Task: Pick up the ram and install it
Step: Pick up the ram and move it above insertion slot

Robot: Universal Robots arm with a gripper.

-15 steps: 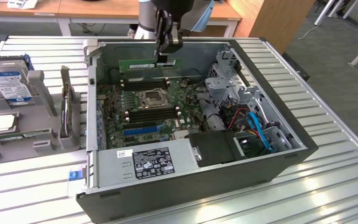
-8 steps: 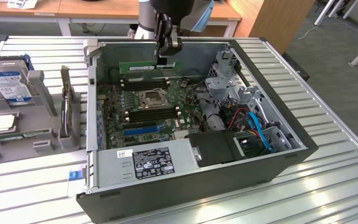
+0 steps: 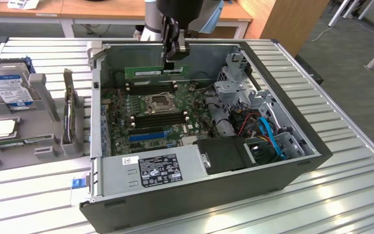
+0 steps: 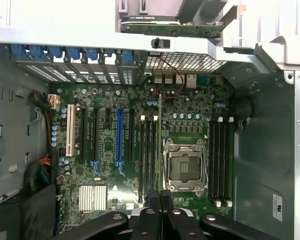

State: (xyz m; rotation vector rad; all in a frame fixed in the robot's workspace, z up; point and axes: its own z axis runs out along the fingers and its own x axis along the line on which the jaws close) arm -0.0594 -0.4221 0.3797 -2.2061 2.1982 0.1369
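Note:
My gripper [image 3: 175, 62] hangs over the back of the open computer case [image 3: 291, 170], shut on the top edge of the ram [image 3: 149, 72]. The ram is a long green stick with a white label, held level above the motherboard [image 3: 174, 129]. In the wrist view the ram [image 4: 160, 145] appears edge-on as a thin line running from between the black fingers [image 4: 151, 202]. It lies over the memory slots [image 4: 147, 155] beside the processor socket [image 4: 185, 167]. A second bank of slots [image 4: 220, 160] sits on the socket's other side. I cannot tell whether the ram touches a slot.
A grey holder [image 3: 44, 92] on the exterior view's left carries a blue-and-silver hard drive [image 3: 8, 87], a square processor chip [image 3: 3, 128] and an upright card [image 3: 70, 114]. Inside the case are the power supply [image 3: 154, 168], the drive cage [image 3: 239, 95] and the cables [image 3: 268, 134].

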